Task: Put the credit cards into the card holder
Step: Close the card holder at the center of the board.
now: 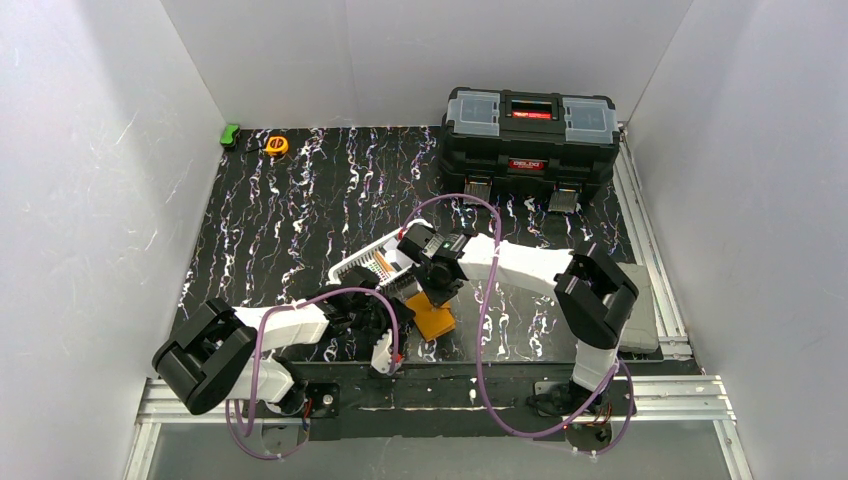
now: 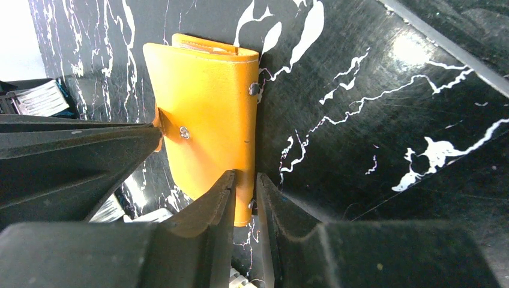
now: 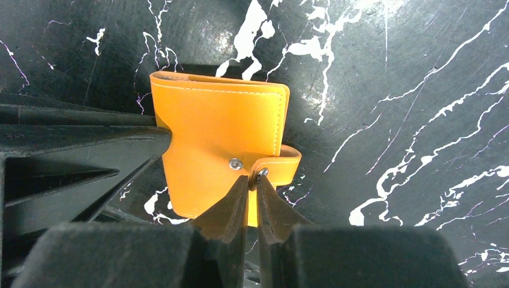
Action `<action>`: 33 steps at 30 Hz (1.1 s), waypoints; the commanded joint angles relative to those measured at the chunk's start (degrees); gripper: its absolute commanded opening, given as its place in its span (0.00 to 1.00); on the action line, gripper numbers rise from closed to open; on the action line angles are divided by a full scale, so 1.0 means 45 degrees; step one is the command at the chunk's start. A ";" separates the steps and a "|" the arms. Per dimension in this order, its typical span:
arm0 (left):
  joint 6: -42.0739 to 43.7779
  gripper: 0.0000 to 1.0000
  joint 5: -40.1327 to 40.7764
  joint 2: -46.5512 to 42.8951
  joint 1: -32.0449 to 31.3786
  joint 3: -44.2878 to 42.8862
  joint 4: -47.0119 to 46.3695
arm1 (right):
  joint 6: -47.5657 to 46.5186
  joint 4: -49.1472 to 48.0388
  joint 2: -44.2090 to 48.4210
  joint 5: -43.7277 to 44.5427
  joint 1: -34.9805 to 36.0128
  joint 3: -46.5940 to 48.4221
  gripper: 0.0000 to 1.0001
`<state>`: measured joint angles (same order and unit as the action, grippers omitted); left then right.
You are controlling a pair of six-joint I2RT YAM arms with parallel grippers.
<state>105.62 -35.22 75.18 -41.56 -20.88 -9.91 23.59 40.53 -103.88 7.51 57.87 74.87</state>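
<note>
The holder (image 1: 435, 318) is lying closed on the bench (image 1: 300, 200) near its front edge, just in front of the basket (image 1: 362, 266), with both arms crowding over it. The left pincer (image 2: 245, 198) is nipping the holder's folded spine, fingers almost pressed together. The right pincer (image 3: 252, 195) is pinching the tip of the tab (image 3: 282, 167), which is looking unsnapped, its stud sitting beside the one on the cover. No cards are showing clearly in any view.

Judging by this, the holder is being opened, and no card is going in yet. The tab is thin and slick, so it is risking slipping free if pulled at an angle. If the left grip is too shallow, the whole holder may be dragging or flipping instead of unfolding. The pincers are working very near each other and may be bumping.
</note>
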 commanded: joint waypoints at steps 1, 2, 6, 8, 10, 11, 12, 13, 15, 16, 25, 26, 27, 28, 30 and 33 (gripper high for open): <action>-0.0034 0.17 -0.0630 -0.0069 0.0010 0.0181 0.1181 | 0.0105 0.0186 0.0546 0.0054 -0.0027 0.0471 0.17; -0.0032 0.17 -0.0630 -0.0112 0.0016 0.0187 0.1196 | 0.0103 0.0174 0.0544 0.0090 -0.0027 0.0488 0.17; -0.0034 0.17 -0.0647 -0.0195 0.0002 0.0231 0.1235 | 0.0136 0.0104 0.0564 0.0236 -0.0027 0.0530 0.12; -0.0044 0.17 -0.0644 -0.0210 -0.0005 0.0251 0.1240 | 0.0149 0.0085 0.0533 0.0279 -0.0026 0.0535 0.08; -0.0037 0.17 -0.0664 -0.0222 -0.0005 0.0253 0.1233 | 0.0175 0.0073 0.0489 0.0268 -0.0027 0.0538 0.01; -0.0049 0.17 -0.0646 -0.0205 -0.0008 0.0247 0.1244 | 0.0184 0.0057 0.0471 0.0234 -0.0027 0.0543 0.01; -0.0035 0.17 -0.0659 -0.0205 -0.0020 0.0237 0.1245 | 0.0186 0.0072 0.0464 0.0173 -0.0025 0.0519 0.01; -0.0035 0.17 -0.0668 -0.0193 -0.0034 0.0223 0.1251 | 0.0186 0.0057 0.0466 0.0097 -0.0027 0.0512 0.01; -0.0017 0.18 -0.0639 -0.0097 -0.0047 0.0143 0.1236 | 0.0107 0.0042 0.0405 -0.0123 -0.0027 0.0491 0.01; -0.0001 0.17 -0.0631 -0.0028 -0.0059 0.0116 0.1228 | 0.0089 0.0026 0.0363 -0.0244 -0.0027 0.0474 0.01; 0.0015 0.18 -0.0574 0.0263 -0.0139 -0.0005 0.1070 | -0.0266 -0.0015 0.0219 -0.0946 -0.0027 0.0368 0.01; 0.0016 0.18 -0.0572 0.0298 -0.0139 -0.0024 0.1053 | -0.0322 -0.0015 0.0186 -0.1063 -0.0010 0.0371 0.01; 0.0021 0.18 -0.0571 0.0332 -0.0156 -0.0044 0.1046 | -0.0348 0.0005 0.0143 -0.1124 -0.0008 0.0368 0.01; 0.0021 0.18 -0.0581 0.0343 -0.0171 -0.0046 0.1035 | -0.0371 0.0056 0.0091 -0.1171 0.0009 0.0363 0.01; -0.0002 0.18 -0.0590 0.0370 -0.0195 -0.0047 0.0985 | -0.0399 0.0080 0.0005 -0.1180 0.0012 0.0378 0.01; -0.0081 0.19 -0.0538 0.0353 -0.0244 -0.0047 0.0936 | -0.0457 0.0098 -0.0084 -0.1260 0.0022 0.0400 0.01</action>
<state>106.08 -35.53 75.66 -41.80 -21.15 -9.98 22.33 40.51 -103.88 3.53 57.84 74.91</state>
